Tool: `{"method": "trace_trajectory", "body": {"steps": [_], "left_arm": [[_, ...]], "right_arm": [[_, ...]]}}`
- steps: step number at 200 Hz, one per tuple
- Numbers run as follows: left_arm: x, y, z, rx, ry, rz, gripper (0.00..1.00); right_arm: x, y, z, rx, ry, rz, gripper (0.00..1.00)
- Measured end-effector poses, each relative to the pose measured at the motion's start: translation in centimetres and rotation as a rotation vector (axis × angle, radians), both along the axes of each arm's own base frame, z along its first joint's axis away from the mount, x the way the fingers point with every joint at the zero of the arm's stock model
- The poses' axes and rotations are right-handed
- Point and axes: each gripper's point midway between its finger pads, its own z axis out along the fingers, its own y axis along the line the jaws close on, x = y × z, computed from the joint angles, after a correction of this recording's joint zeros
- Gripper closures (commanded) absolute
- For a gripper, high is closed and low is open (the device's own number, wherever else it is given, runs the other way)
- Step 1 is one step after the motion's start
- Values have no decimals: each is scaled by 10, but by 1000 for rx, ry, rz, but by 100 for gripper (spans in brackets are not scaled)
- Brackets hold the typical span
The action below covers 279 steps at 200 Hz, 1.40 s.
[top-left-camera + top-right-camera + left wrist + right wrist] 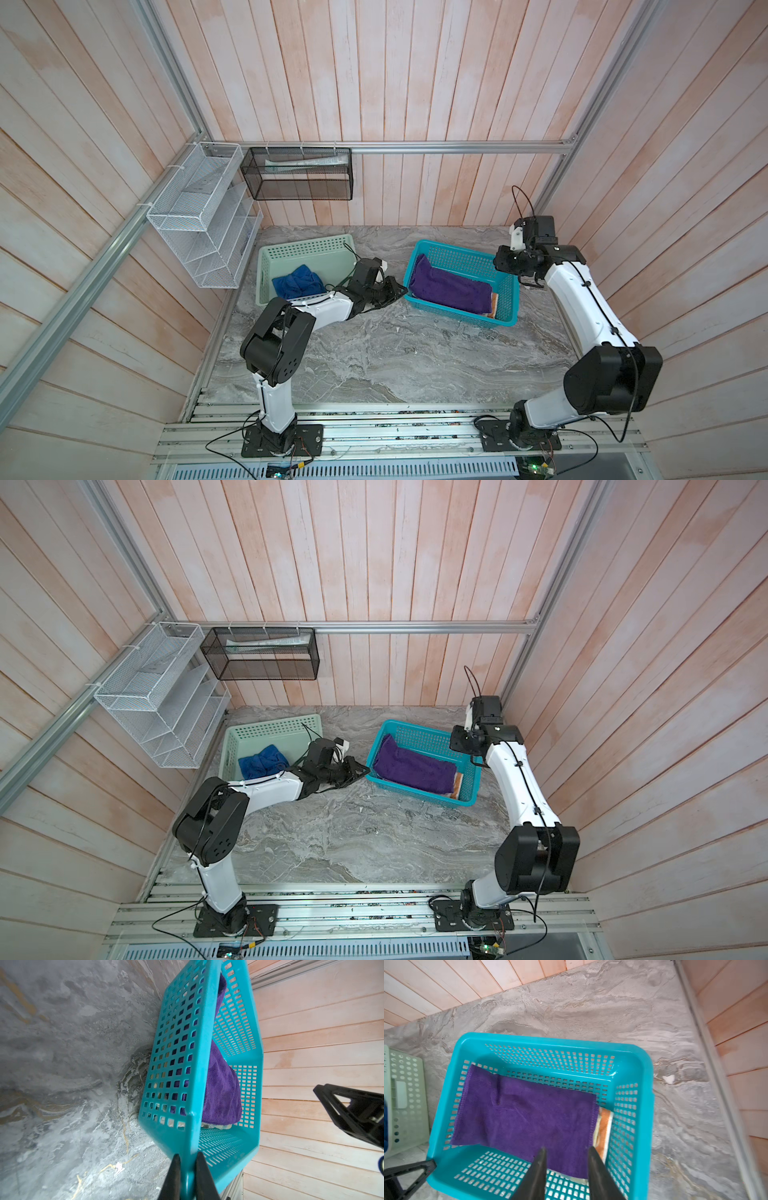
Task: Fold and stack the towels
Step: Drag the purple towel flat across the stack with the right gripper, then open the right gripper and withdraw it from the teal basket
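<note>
A purple towel (449, 291) (525, 1118) lies folded in the teal basket (509, 299) (550, 1040), on top of an orange towel (493, 305) (604, 1126) whose edge shows at one end. A crumpled blue towel (299, 282) (264, 760) sits in the mint-green basket (305, 243). My left gripper (403, 289) (188, 1155) is shut on the teal basket's rim at its near left corner. Over the basket's right end my right gripper (530, 282) (567, 1148) hangs open with nothing between its fingers.
A white wire rack (199, 232) and a black mesh basket (299, 174) hang on the wall at the back left. The two plastic baskets stand side by side at the back of the marble table (395, 353). Wooden walls close in on three sides.
</note>
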Motion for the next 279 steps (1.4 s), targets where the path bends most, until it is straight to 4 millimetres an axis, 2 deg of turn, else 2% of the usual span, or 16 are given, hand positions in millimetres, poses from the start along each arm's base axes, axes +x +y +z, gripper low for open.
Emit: {"method": "trace_trajectory", "body": {"steps": [14,33,49,58,72,88,117,137,149,168,190,239,279], "left_arm": [[-1,-2,0,3,1,2,100],[-3,-4,0,4,2,0,100],[-3,-5,0,5,2,0,100],[-3,-5,-1,6,1,1,100],[-3,-5,-1,7,0,2,100],[-3,-5,-1,7,0,3,100],[-3,-5,-1,7,0,3,100],[-3,-5,-1,8,0,4,100],[-3,-5,-1,8,-1,4,100],[-3,-5,-1,8,-1,4,100],[-3,-5,-1,9,-1,5,100],[-3,-3,-1,14,-5,13,100],[-7,0,-1,25,-11,34,100]], "right_arm": [[-1,15,-30,14,71,35,61],[-3,31,-69,23,174,66,59],[-8,31,-89,15,227,64,59],[-12,26,-96,4,247,51,64],[-15,16,-100,0,256,20,69],[-16,1,-106,-7,264,-19,69],[-21,-14,-116,-16,283,-58,56],[-24,-14,-123,-16,294,-62,56],[-25,-13,-127,-17,301,-59,62],[-24,-13,-135,-18,317,-51,85],[-23,-12,-140,-13,326,-54,100],[-23,-21,-131,-58,298,-56,100],[-25,-43,-122,-82,282,-97,100]]}}
